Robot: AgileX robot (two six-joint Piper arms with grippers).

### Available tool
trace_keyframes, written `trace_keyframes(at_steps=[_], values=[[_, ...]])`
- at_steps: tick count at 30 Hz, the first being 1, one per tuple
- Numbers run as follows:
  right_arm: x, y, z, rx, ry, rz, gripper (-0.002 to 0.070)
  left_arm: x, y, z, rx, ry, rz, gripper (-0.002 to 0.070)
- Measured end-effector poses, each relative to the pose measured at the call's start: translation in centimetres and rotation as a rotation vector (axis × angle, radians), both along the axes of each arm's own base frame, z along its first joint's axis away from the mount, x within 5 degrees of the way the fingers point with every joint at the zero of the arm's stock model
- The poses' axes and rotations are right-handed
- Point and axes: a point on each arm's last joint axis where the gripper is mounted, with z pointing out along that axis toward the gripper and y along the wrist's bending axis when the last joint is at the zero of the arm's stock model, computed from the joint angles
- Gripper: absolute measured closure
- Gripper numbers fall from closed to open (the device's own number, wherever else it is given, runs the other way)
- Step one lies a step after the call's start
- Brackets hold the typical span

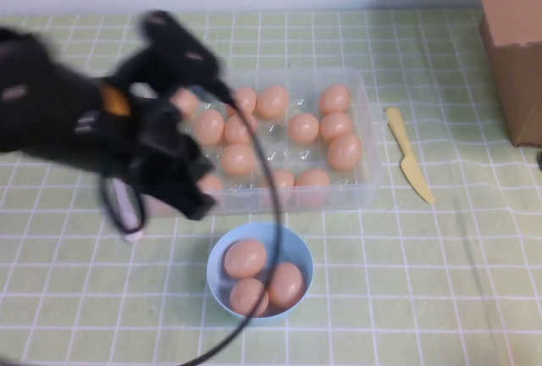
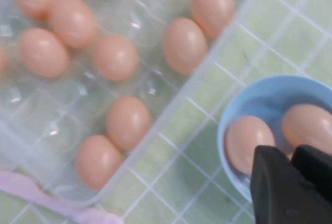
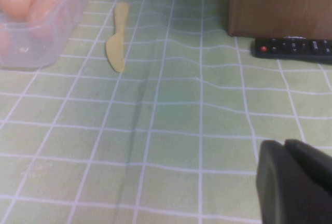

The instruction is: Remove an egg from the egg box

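Note:
A clear plastic egg box (image 1: 364, 188) holds several brown eggs (image 1: 273, 102). In front of it a light blue bowl (image 1: 298, 252) holds three eggs (image 1: 246, 257). My left gripper (image 1: 199, 205) is shut and empty, hovering over the box's front left corner, just behind and left of the bowl. In the left wrist view its closed fingertips (image 2: 291, 157) hang above the bowl's rim (image 2: 228, 120), with the egg box (image 2: 207, 68) and its eggs (image 2: 184, 45) beyond. My right gripper (image 3: 284, 146) is shut and empty above bare tablecloth; it does not show in the high view.
A pink plastic knife (image 1: 129, 213) lies left of the box, and a yellow plastic knife (image 1: 408, 158) lies right of it. A cardboard box (image 1: 512, 36) stands at the far right with a black remote (image 3: 293, 47) beside it. A black cable loops over the bowl.

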Motion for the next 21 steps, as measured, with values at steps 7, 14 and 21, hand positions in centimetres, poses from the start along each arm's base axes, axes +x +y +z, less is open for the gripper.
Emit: trace_keyframes(at_steps=[7,14,21], values=[[0.0,0.0,0.0,0.000,0.000,0.000,0.0694,-4.9,6.0,-0.7,-0.182,-0.175,0.164,0.0673],[0.0,0.0,0.0,0.000,0.000,0.000,0.0694,-9.8,8.3,-1.8,-0.415,-0.302,0.251,0.0676],[0.0,0.0,0.0,0.000,0.000,0.000,0.0694,-11.1,8.9,-1.9,-0.481,-0.329,0.272,0.0677]])
